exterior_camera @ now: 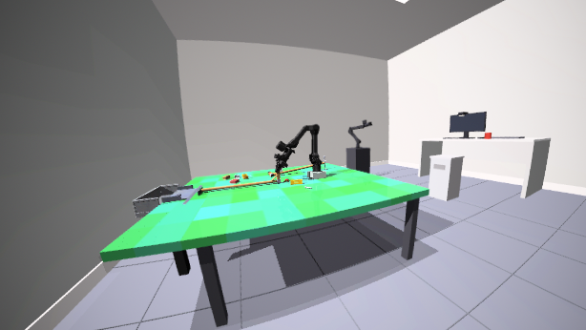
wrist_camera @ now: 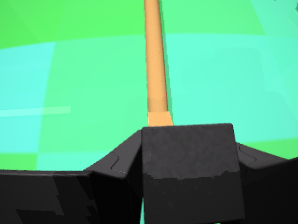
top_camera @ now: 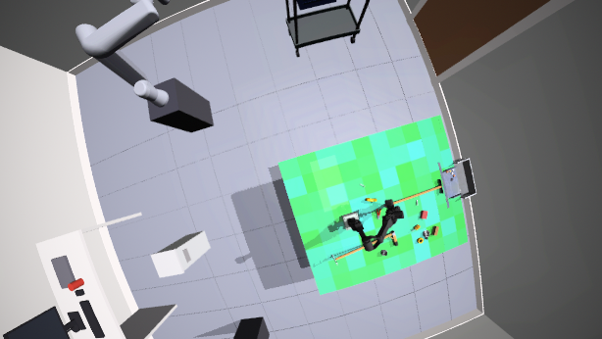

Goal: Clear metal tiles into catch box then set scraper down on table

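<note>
My gripper (top_camera: 390, 203) (exterior_camera: 278, 179) (wrist_camera: 167, 135) is shut on the scraper's dark block-shaped grip, low over the table. The scraper's long wooden handle (top_camera: 417, 194) (exterior_camera: 239, 186) (wrist_camera: 156, 60) runs straight out from it. Its dark head (top_camera: 440, 186) (exterior_camera: 200, 191) is at the near edge of the grey steel plate (top_camera: 449, 190). A few small tiles (top_camera: 452, 172) show on the plate, towards one side; they are too small to count surely. The catch box (top_camera: 472, 182) (exterior_camera: 145, 206) stands at the plate's far end, past the table edge. Its inside is too dark to read.
A second long-handled tool (top_camera: 348, 253) lies behind the arm. A yellow object (top_camera: 371, 200) (exterior_camera: 296, 181) and a red object (top_camera: 378, 213) lie near the gripper. A red block (top_camera: 424, 215), a brown block (top_camera: 435, 230) and a yellow ring (top_camera: 420, 240) lie to one side of the handle.
</note>
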